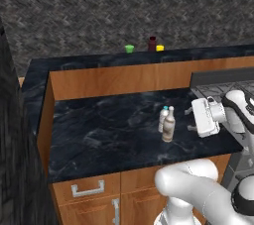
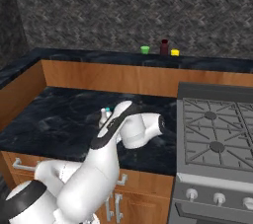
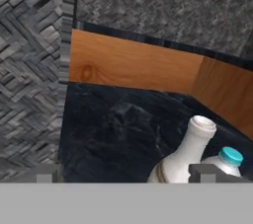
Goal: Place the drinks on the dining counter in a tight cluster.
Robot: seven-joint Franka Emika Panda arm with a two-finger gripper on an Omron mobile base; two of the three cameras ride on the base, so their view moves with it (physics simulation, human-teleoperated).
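Gripper (image 1: 190,120) jaws spread, nothing between them. Tan bottle (image 1: 169,125) stands just ahead of the fingertips (image 3: 206,172), its base cut off in hand view. White bottle (image 1: 163,118) touches it on the far side, half hidden. No label legible. Maroon bottle (image 1: 152,43) stands far beyond on the dining counter (image 1: 94,62).

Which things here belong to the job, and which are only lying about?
Job:
- tan bottle
- white bottle
- maroon bottle
- dining counter
- gripper, beside the tan bottle

Lying about:
- green cup
- yellow thing
- stove
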